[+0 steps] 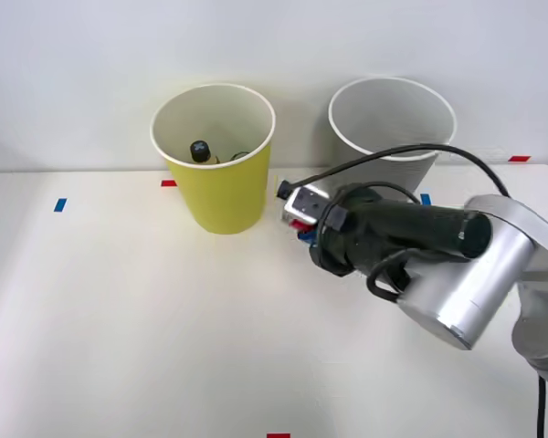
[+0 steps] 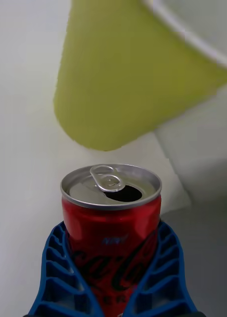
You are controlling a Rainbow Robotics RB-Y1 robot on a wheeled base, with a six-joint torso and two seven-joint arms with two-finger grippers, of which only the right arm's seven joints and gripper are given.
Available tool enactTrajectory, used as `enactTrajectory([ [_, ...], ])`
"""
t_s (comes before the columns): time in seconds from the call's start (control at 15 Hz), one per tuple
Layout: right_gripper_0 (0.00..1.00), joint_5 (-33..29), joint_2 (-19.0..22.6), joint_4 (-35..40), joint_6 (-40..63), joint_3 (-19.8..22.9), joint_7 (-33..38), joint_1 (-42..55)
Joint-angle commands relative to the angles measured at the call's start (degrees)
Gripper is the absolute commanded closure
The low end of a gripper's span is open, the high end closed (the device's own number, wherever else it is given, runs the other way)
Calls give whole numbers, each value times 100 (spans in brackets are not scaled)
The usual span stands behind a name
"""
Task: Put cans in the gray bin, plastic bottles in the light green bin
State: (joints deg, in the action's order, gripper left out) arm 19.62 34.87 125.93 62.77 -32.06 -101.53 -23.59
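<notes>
One small red metal drink can (image 2: 111, 223) with black lettering and a silver, already opened top sits clamped between the two blue ribbed fingers (image 2: 61, 270) of the right gripper (image 2: 112, 277), the pads pressed against its sides low on the body. Seen from the front, the gripper (image 1: 303, 219) hangs above the white table (image 1: 119, 319) in the gap between the two bins, with the can's red barely peeking out at its tip. The can's long axis runs across the line of the fingers, opened end up, toward the tall, tapered yellow-green bin (image 1: 221, 192) with its white rim, which stands just beside it on the robot's left. A bottle with a dark round cap (image 1: 199, 151) already rests inside that bin. The tall, round gray bin (image 1: 397, 128) with the white rim, where this can belongs, stands on the other side, behind and to the right of the gripper and nearer the working arm. By my reckoning the next move turns on that: the can has to be raised over the gray rim and swung right, away from the green bin it faces.
</notes>
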Motion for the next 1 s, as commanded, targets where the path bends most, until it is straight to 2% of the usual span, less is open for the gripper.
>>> enactTrajectory([
  [0.07, 100, -11, -86, 336, -318, 587, 494, 232],
  [0.33, 100, 15, -332, 354, -819, 1325, 1162, 224],
  [0.6, 100, 24, -428, 143, -1021, 1642, 1522, -58],
  [0.73, 100, 33, -472, -288, -1171, 1773, 1584, -374],
  [1.0, 100, 542, -481, -1448, -2041, 2169, 1566, -813],
])
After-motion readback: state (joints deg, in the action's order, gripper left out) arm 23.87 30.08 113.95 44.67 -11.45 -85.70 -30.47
